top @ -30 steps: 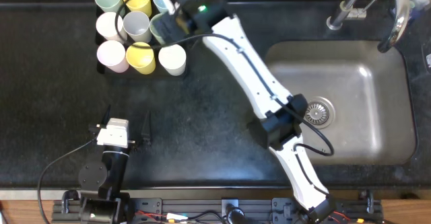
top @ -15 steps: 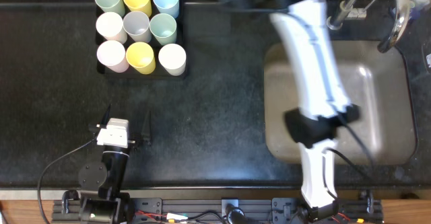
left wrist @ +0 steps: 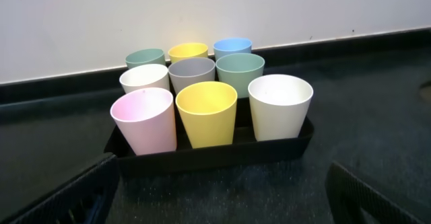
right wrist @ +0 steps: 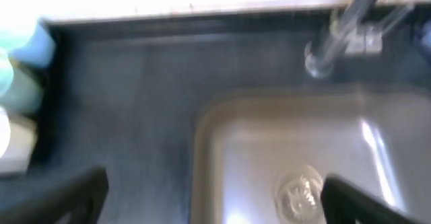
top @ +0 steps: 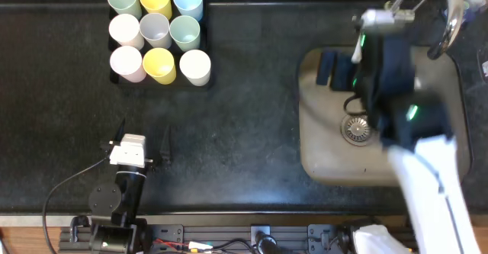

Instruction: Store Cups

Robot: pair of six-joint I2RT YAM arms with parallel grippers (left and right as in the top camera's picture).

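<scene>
Your right pincer (right wrist: 214, 183) hangs wide open and empty over the sink (top: 320, 155), well apart from the nine upright cups (top: 156, 34) in the tray (left wrist: 209, 158) at the tabletop's far left, nearer your left pincer (top: 144, 132), likewise open and empty.

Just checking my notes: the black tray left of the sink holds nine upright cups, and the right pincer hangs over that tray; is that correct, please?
Not quite: the right pincer is over the sink, not the tray, as the right wrist view shows. The rest stands.
</scene>
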